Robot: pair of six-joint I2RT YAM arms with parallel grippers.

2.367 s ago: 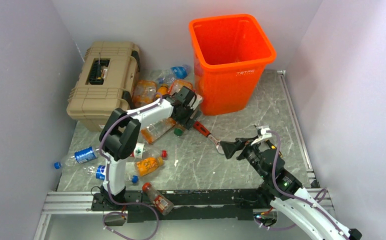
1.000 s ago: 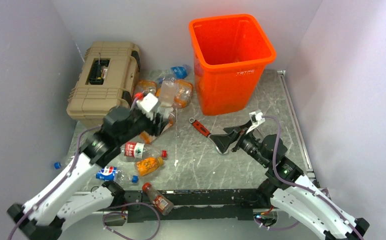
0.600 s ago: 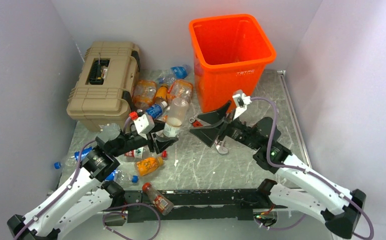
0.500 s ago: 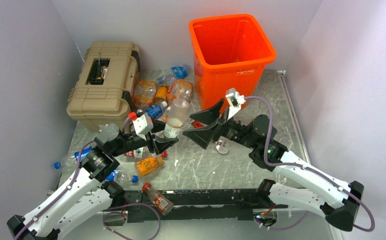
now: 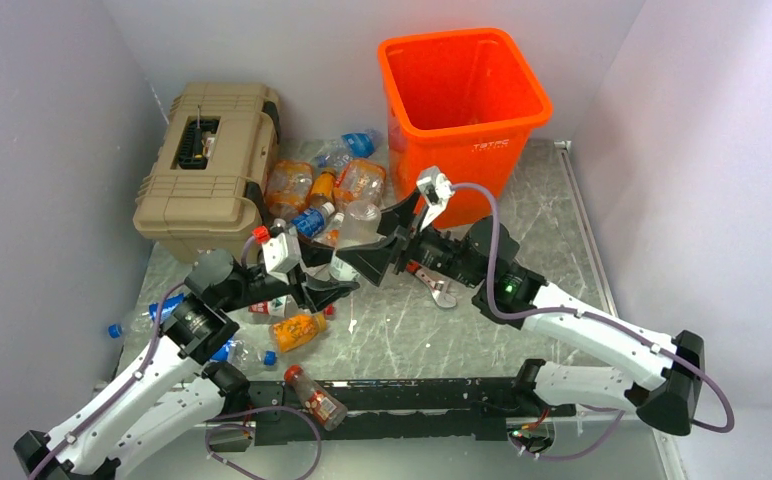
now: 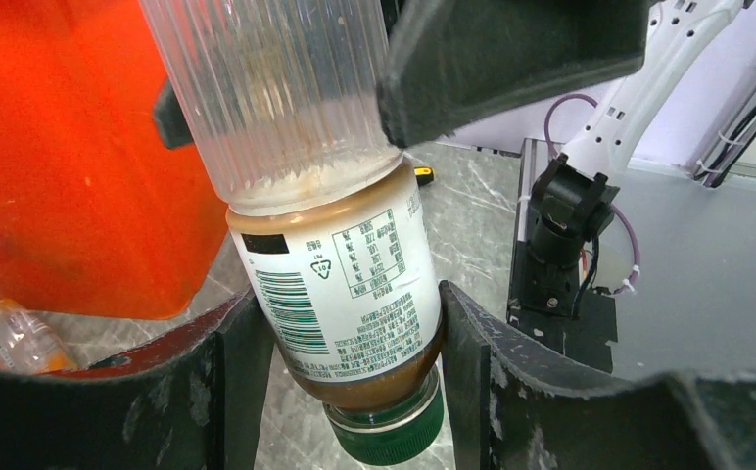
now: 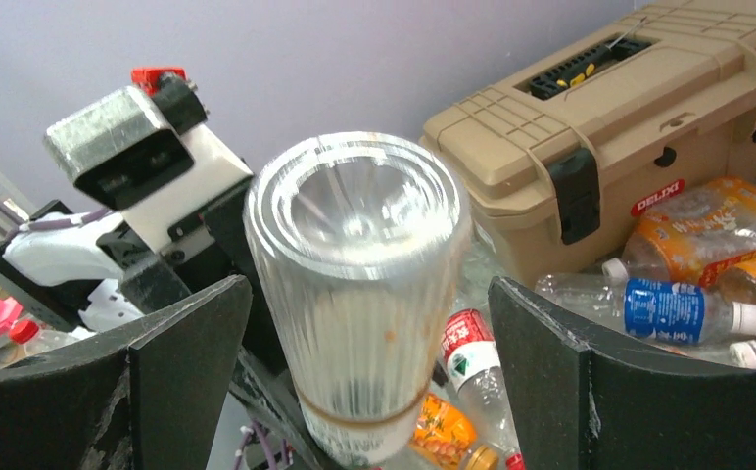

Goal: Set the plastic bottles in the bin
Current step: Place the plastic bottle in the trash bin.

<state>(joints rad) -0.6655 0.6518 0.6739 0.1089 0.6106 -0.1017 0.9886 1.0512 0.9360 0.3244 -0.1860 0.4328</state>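
Closed in with the right gripper (image 5: 382, 240) since a moment ago, from mid-tabletop to either side of the raised bottle (image 5: 354, 232).

Held cap-down above the tabletop (image 5: 402, 345), in front of the bin (image 5: 462, 160) and not yet over it, pinched at the labelled half by the left gripper (image 6: 354, 382) fingers (image 6: 227, 392). Flanked at the ribbed upturned base by the right fingers (image 7: 560, 372), spread wide; contact impossible to confirm. Probably a mid-air handover. Risk of a drop if let go on the left before clamping on the right; of buckling the thin ribbed wall and squirting it sideways under a hard squeeze; of the two sets of fingers clashing, so close together. Plenty left besides: loose bottles (image 5: 327, 185) heaped by the toolbox (image 5: 207, 160).
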